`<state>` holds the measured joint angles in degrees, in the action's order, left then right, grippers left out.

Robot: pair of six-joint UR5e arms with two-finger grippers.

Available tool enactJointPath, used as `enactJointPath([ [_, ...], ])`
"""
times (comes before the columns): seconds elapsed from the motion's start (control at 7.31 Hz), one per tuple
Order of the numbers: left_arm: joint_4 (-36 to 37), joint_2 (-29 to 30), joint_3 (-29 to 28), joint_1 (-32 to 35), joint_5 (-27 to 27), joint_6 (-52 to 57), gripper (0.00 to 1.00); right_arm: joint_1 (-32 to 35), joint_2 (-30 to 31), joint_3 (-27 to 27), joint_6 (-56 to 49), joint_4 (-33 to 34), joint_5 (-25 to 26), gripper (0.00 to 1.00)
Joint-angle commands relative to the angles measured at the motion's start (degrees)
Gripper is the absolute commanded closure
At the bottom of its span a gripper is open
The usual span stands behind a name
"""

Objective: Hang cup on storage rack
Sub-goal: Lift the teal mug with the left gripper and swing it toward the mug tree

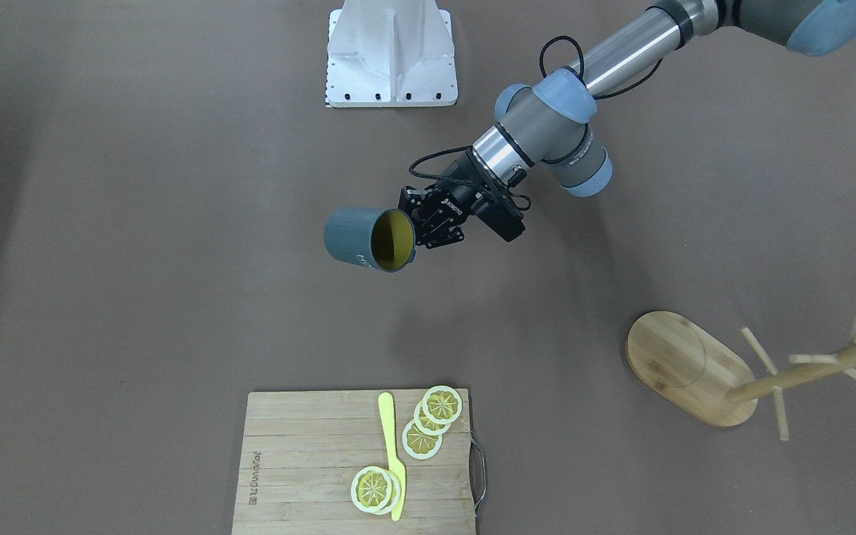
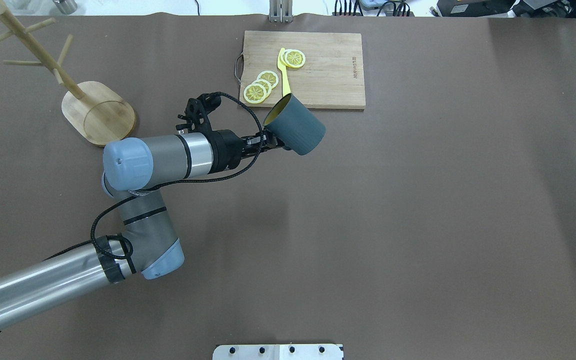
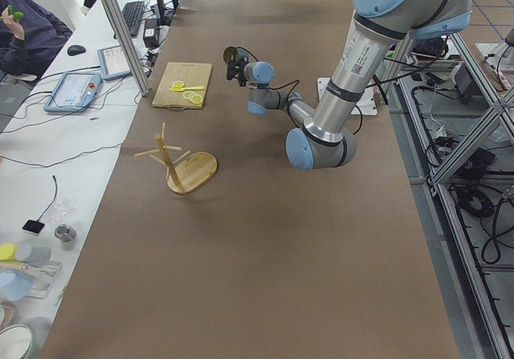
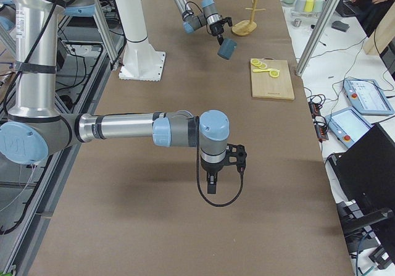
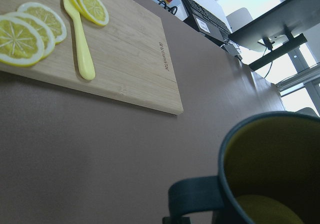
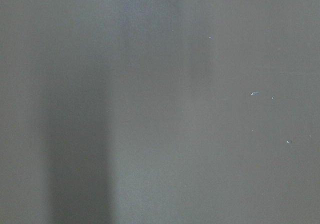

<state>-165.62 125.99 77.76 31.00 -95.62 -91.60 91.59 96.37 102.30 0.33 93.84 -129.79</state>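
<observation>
1. Overhead exterior shows it best: the left gripper (image 2: 272, 142) is clamped on the cup (image 2: 299, 126) at the handle side, close to the rim. It holds the cup clear of the table, tipped on its side, with the yellow mouth turned back toward the wrist.
2. In the left wrist view the squarish handle (image 5: 195, 196) sits right at the fingers, and the cup body bulges just beyond them.
3. The storage rack (image 2: 99, 116) stands well behind the gripper, back past the wrist and off to 1 side. All its pegs are bare.
4. The cutting board (image 2: 328, 70) with its lemon slices (image 2: 262, 85) lies near, just ahead of the cup.
5. To my eye the cup is glazed ceramic: stiff, weighty for a handle pinch, slick, and quick to chip if knocked against a peg. I would take hold on 1 bar of the handle or on the rim wall, so the loop stays open for the peg.
6. The right gripper (image 4: 212, 180) hangs over bare table, far from all this. I cannot tell whether it is open or closed.
</observation>
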Motion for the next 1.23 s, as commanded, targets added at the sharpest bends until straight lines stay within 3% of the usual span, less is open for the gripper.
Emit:
enactJointPath([
  [0.0, -3.0, 0.0, -0.1, 2.5, 0.0, -12.0, 1.00, 0.0, 0.0, -0.3, -0.1, -0.1, 0.1, 0.00],
  [0.55, -12.2, -0.5, -0.6, 6.3, 0.5, -34.8, 1.00, 0.0, 0.1, -0.4, -0.1, -0.1, 0.2, 0.00],
  [1.09, -24.8, -1.6, -4.4, 6.4, 7.9, -54.9, 1.00, 0.0, 0.2, -0.4, -0.2, -0.1, 0.2, 0.00],
])
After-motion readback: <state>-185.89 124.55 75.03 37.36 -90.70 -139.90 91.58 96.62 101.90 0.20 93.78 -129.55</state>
